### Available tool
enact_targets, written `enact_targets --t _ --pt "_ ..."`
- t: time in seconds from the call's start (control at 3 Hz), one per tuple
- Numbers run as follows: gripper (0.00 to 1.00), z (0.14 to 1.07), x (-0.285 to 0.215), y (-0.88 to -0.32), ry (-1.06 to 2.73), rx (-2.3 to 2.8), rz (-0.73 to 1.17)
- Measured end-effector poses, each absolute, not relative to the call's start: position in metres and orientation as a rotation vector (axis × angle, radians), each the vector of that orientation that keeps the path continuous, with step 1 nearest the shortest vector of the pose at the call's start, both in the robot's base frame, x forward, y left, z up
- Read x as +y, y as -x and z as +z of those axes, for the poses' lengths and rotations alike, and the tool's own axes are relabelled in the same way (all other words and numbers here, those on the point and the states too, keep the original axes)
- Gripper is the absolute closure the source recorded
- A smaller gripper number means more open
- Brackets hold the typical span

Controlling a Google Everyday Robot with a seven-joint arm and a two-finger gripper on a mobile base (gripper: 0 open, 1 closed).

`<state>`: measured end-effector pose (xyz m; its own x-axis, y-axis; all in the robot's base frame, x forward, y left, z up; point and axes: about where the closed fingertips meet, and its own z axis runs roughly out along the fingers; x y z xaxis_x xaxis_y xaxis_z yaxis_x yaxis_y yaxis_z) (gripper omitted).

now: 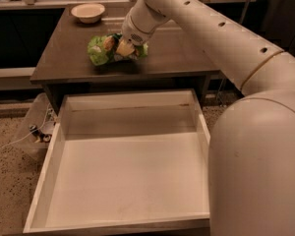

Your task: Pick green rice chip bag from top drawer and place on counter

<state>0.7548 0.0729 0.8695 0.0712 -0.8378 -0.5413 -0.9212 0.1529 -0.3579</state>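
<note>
The green rice chip bag [101,50] lies crumpled on the counter [69,58], near its front middle. My gripper [124,48] is at the bag's right end, low over the counter, with the white arm reaching in from the upper right. The top drawer [123,171] is pulled fully out below the counter, and its white floor shows nothing in it.
A pale bowl [88,12] stands at the counter's back left. A long pale ledge [34,4] runs behind. A clear bag with cables [37,129] lies on the speckled floor left of the drawer. My arm's large white body [258,156] fills the right side.
</note>
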Motion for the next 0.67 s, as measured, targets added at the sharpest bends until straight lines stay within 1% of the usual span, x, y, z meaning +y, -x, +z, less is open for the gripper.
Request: enact_targets --t 0.33,0.67 --pt "0.81 0.8695 0.073 -0.7548 1.686 1.766 0.159" --pt "0.58 0.8694 0.073 -0.7548 1.686 1.766 0.159"
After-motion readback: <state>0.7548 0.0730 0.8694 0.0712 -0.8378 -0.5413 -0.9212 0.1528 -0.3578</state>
